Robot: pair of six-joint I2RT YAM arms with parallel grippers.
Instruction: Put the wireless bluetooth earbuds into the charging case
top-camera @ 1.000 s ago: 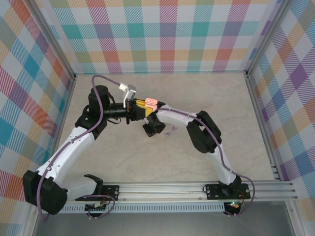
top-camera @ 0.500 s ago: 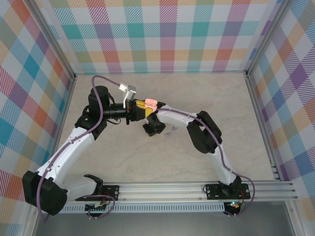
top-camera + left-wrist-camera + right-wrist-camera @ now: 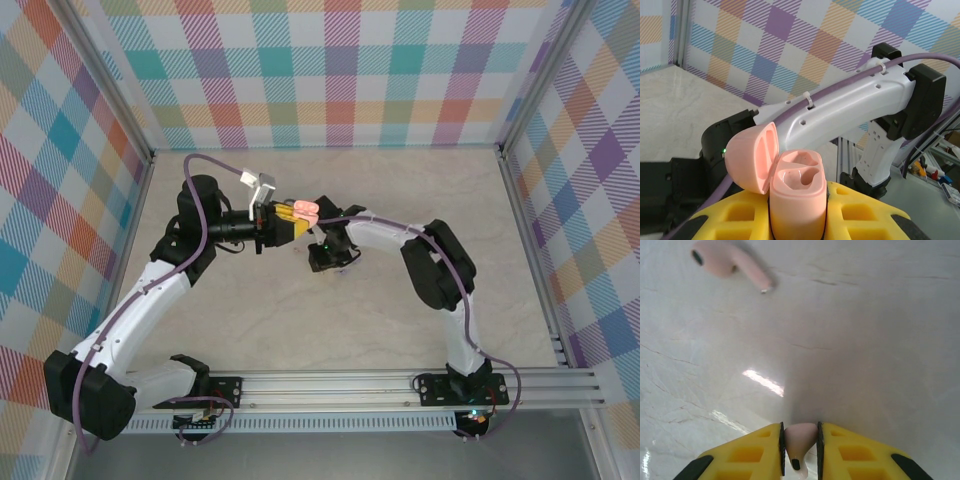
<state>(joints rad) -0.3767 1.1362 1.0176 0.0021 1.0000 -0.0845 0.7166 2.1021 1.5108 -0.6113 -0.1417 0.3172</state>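
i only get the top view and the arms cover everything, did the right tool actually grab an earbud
Observer: Yes. The right tool is shut on a pale pink earbud, pinched at the very tips of its pads.
Operator: ok, is the other arm ready for it
Observer: The left tool holds the charging case upright with its lid swung open, and both sockets are empty.
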